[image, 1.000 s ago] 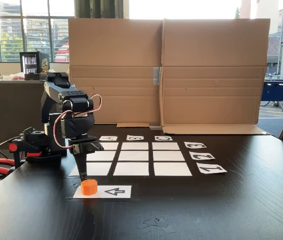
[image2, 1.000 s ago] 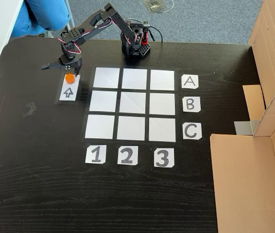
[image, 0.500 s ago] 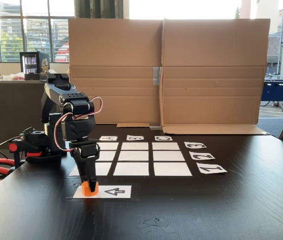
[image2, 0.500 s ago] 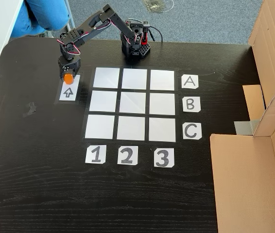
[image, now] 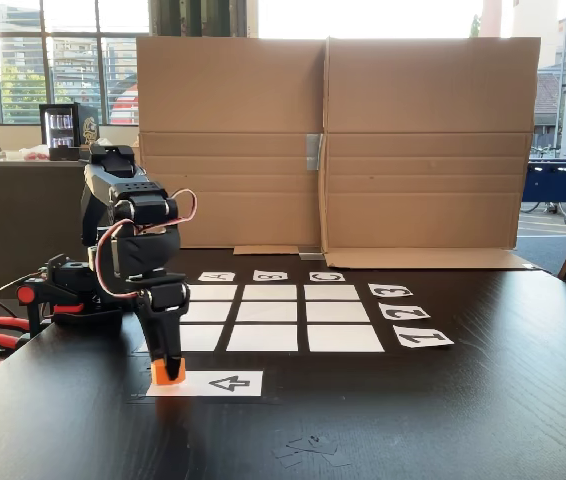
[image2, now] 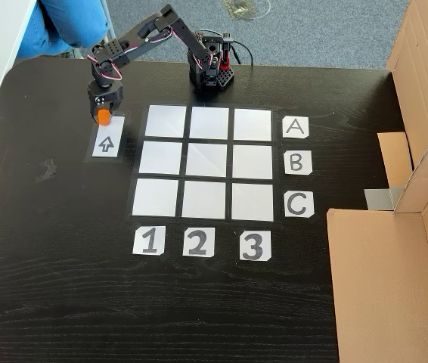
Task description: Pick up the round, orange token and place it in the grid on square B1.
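The gripper (image: 168, 366) is clamped on the orange token (image: 168, 373), holding it over the end of the white arrow strip (image: 225, 383), beside the grid (image2: 207, 162); square B1 (image2: 159, 158) lies bare

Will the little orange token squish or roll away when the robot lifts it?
Probably not. The token looks like hard plastic, so it likely stays stiff between the gripper fingers. It is short and flat-topped, so it should sit still rather than roll, unless it lands on its side. It is small, so it is probably light, though smooth sides might slip a little.
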`<move>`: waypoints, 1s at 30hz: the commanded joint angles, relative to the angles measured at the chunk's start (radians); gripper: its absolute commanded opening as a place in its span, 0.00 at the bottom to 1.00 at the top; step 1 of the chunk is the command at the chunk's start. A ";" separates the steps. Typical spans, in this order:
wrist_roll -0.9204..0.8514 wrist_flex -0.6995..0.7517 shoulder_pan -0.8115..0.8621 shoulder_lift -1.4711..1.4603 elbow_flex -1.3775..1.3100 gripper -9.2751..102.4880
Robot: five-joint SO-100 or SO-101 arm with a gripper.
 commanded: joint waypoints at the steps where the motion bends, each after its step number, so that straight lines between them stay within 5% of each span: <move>1: -0.054 0.009 0.026 0.117 -0.014 0.09; 22: -0.557 -0.006 -0.084 0.589 0.337 0.09; 30: -0.615 -0.011 -0.097 0.764 0.457 0.09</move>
